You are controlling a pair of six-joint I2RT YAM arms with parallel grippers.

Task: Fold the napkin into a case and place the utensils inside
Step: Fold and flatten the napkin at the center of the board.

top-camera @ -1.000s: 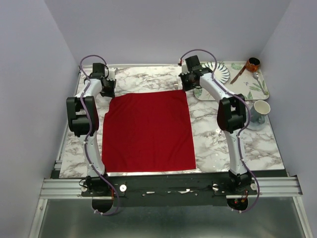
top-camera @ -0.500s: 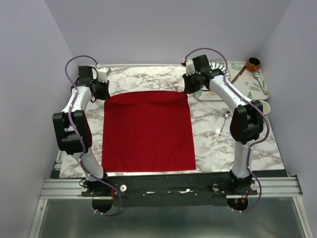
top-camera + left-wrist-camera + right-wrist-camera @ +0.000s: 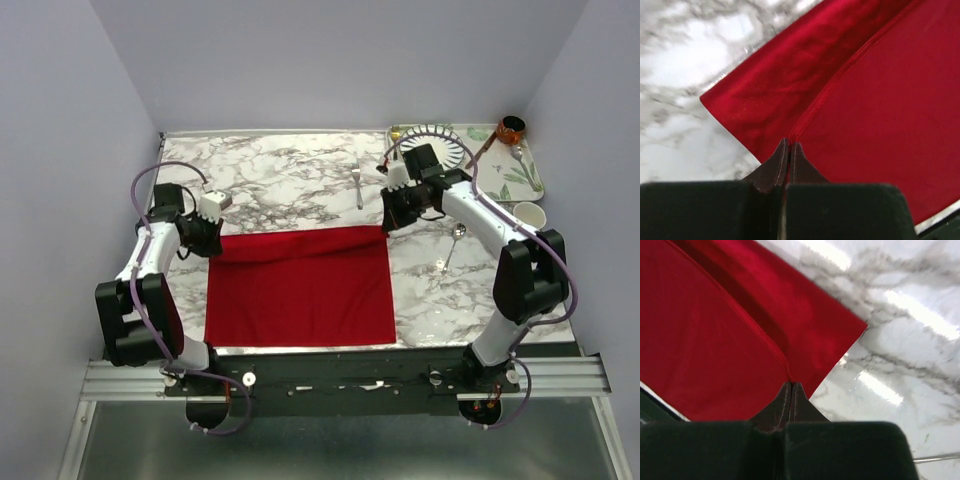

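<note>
1. Two grippers are both closed tight on the napkin (image 3: 300,295). The left gripper (image 3: 790,146) pinches its hemmed edge at the left corner, and the right gripper (image 3: 791,386) pinches the same edge at the right corner.
2. This red napkin lies on the marble table (image 3: 280,175), close to the near edge, between the two arms. Its held edge is turned over toward the near side, so a doubled strip runs from one gripper to the other. The rest lies flat.
3. Beyond the napkin a fork (image 3: 356,183) lies on the bare marble, apart from the cloth. A spoon (image 3: 452,240) lies to the right of the napkin.
4. In the far right corner is a tray (image 3: 530,182) with a plate (image 3: 445,142) and a small brown pot (image 3: 511,128). A white cup (image 3: 527,214) stands near it.
</note>
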